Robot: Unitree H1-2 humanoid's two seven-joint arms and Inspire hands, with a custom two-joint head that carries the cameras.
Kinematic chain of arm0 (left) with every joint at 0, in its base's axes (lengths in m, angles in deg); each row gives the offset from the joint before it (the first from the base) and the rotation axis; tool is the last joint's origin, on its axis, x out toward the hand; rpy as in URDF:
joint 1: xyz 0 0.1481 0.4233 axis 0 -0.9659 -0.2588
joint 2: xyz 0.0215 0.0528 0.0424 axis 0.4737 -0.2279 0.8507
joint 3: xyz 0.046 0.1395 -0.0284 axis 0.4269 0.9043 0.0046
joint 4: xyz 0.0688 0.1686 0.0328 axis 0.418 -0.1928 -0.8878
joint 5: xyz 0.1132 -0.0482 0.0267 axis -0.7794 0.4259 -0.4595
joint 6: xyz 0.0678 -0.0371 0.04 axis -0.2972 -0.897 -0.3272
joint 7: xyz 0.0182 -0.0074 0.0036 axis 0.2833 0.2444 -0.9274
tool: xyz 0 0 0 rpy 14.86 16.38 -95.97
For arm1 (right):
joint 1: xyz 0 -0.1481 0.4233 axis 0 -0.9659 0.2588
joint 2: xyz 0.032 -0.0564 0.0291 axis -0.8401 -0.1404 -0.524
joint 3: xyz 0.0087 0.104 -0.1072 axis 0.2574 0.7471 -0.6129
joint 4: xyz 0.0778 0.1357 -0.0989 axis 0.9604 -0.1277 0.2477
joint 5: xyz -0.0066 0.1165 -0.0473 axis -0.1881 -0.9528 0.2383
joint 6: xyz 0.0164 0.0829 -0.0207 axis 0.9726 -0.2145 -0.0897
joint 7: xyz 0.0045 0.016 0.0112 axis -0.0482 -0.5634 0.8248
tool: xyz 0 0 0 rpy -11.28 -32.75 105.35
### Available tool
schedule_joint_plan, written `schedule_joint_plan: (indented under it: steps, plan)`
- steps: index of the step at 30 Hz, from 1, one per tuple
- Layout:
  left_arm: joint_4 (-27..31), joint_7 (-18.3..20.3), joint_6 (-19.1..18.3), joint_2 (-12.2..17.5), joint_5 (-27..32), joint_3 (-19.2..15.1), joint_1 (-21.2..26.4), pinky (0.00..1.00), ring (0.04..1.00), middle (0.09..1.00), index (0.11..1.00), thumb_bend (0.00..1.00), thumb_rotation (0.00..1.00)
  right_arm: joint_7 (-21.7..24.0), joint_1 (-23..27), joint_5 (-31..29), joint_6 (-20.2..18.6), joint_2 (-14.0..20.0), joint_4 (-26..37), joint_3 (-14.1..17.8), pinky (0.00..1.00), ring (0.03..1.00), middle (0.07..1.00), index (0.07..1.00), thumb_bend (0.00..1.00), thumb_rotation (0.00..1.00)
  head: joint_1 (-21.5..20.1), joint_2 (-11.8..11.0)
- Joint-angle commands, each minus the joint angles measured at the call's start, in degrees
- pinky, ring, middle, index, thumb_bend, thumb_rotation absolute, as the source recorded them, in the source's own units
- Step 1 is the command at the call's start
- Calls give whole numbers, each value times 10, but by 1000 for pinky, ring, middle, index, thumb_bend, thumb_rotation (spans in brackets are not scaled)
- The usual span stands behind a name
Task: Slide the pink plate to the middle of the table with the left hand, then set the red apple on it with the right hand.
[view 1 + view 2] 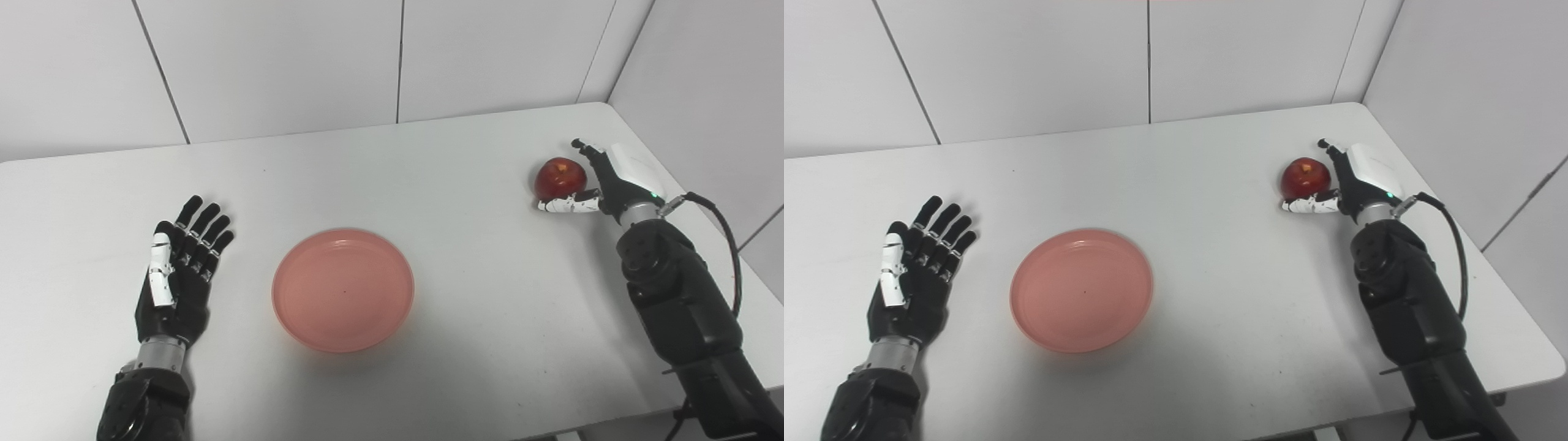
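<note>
Left eye view, white table (pixel 465 184), grey wall panels (pixel 275 61)

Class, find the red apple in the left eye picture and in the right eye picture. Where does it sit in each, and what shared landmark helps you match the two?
Left eye view: the red apple sits at the right, above mid-height, beside the right hand.
Right eye view: the red apple lies further toward the centre, still right of the middle.
Shared landmark: the pink plate, low and near the centre in both.
</note>
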Motion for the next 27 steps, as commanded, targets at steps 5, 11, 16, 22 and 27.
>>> schedule_joint_plan:
  steps: [5, 11, 16, 22, 27]
  plan:
    - [-4, 5, -7, 0, 8, -1, -12, 896, 876, 879, 870, 400, 1000, -24, 29, -4, 7, 16, 2, 0, 749, 836, 870, 863, 983, 364, 0, 2]
    - [-6, 6, -4, 1, 6, 0, -12, 897, 877, 877, 867, 405, 1000, -30, 33, -17, 14, 18, -10, 0, 669, 777, 822, 853, 955, 350, 1, 2]
    - [-6, 7, -7, 0, 9, -1, -12, 899, 877, 877, 871, 404, 1000, -47, 35, -44, 35, 13, -20, 6, 674, 763, 807, 828, 936, 339, 3, 3]
    - [-5, 8, -7, 0, 12, -2, -12, 897, 877, 878, 869, 403, 1000, -78, 46, -63, 58, 10, -48, 0, 646, 718, 760, 770, 902, 328, 4, 3]
    - [-2, 3, -11, 0, 12, -1, -13, 892, 874, 874, 866, 402, 1000, -98, 54, -59, 70, 13, -73, -12, 568, 630, 680, 703, 841, 321, 4, 3]
